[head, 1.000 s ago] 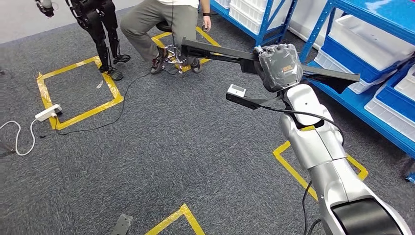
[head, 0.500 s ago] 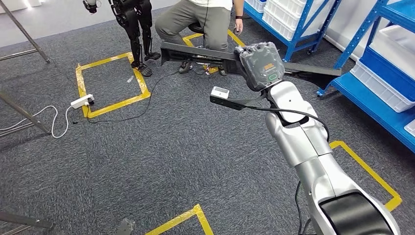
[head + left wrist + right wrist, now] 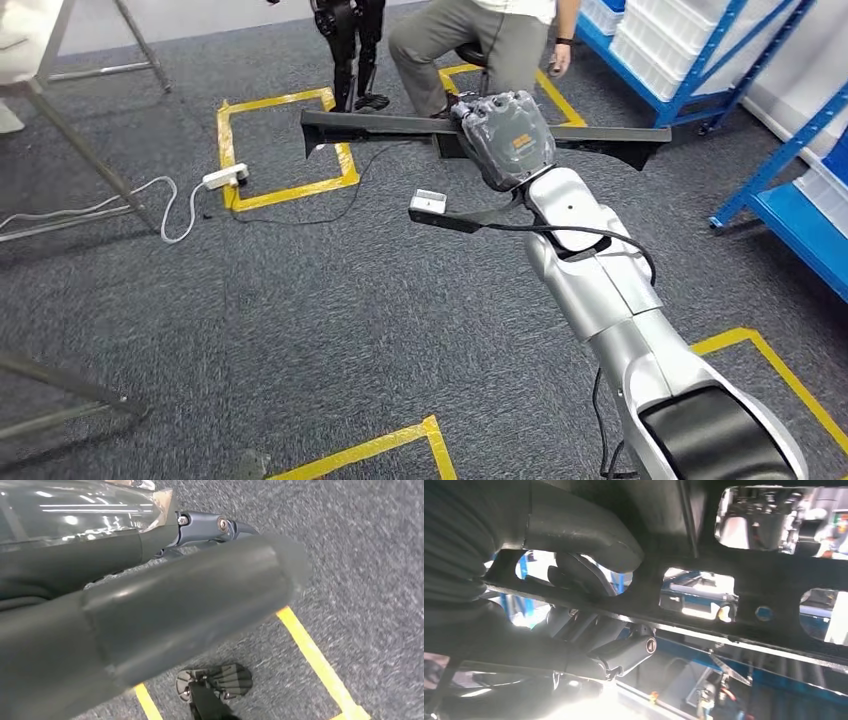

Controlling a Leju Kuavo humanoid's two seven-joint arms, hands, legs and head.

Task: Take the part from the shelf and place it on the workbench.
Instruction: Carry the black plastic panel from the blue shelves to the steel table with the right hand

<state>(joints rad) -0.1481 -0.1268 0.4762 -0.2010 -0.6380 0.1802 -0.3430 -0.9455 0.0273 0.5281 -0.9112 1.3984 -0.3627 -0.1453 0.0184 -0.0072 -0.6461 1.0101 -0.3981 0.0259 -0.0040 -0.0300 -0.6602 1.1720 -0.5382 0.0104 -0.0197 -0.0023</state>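
Head view: my right hand [image 3: 505, 135] is wrapped in a grey ribbed cover that hides its fingers; they grip the part [image 3: 400, 125], a long, flat black bar held level above the grey carpet [image 3: 330, 300], crossing behind the hand and reaching well past it on both sides. The bar's right end is blunt and deepens into a flange near the blue shelf [image 3: 700, 70]; its left end is squared off with a small notch.

Right wrist view: the thick grey thumb [image 3: 589, 530] lies over the upper face of the part [image 3: 744, 575], with darker fingers [image 3: 574, 577] curled beneath it. Here the part shows as black sheet metal pierced by rectangular cut-outs and small round holes, with a bright bare edge along its lower side. The background through the cut-outs is blurred, but I can make out blue shelving.

Left wrist view: my left hand [image 3: 150, 615] appears as a close, out-of-focus grey thumb and cover; I cannot tell how its fingers lie. Yellow floor tape [image 3: 315, 660] runs beyond it.

A seated person [image 3: 480, 40] is cut off at the top edge of the head view, just behind the part. Metal legs of a bench [image 3: 80, 130] enter at upper left; its top is cropped.
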